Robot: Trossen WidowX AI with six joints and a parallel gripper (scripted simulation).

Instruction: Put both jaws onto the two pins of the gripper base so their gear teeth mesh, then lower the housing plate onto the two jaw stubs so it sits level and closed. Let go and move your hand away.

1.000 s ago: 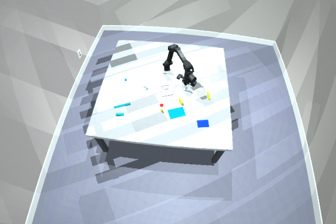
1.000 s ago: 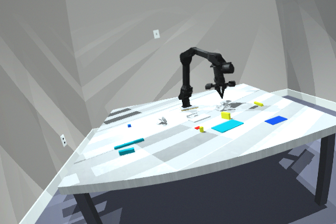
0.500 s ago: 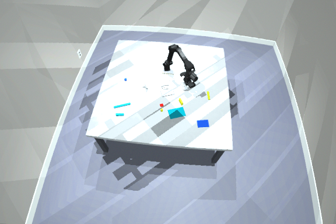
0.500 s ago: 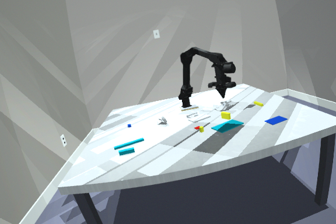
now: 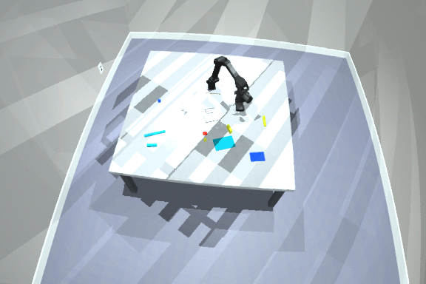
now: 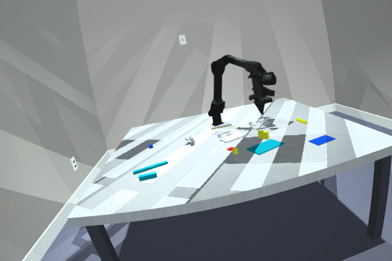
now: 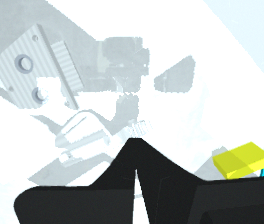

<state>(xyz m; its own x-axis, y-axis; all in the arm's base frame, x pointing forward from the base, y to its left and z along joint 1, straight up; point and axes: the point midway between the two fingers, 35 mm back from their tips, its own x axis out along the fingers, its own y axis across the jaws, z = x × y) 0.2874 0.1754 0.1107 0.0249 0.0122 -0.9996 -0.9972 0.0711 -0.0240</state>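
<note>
My gripper [image 5: 239, 109] [image 6: 261, 113] [image 7: 134, 143] is shut and empty, above pale parts on the table. Just beyond its tips in the wrist view lies a white jaw-like part [image 7: 84, 134], with gear teeth [image 7: 142, 126] close to the fingertips. At the upper left of that view is a pale ribbed plate [image 7: 13, 67] with two round holes or rings; whether it is the base or the housing plate I cannot tell. Another white flat part [image 6: 235, 136] lies nearer the arm's base. A small white part [image 5: 184, 111] [image 6: 189, 141] lies farther left. Glare hides how these parts touch.
A yellow block [image 5: 229, 129] [image 6: 263, 134] [image 7: 243, 160] and a cyan plate [image 5: 224, 143] [image 6: 265, 147] lie near the gripper. A yellow bar [image 5: 264, 120], a blue plate [image 5: 257, 157], a red piece [image 5: 205, 133], two cyan bars [image 5: 154, 134] [image 5: 151, 145] and a blue cube [image 5: 159, 100] lie around.
</note>
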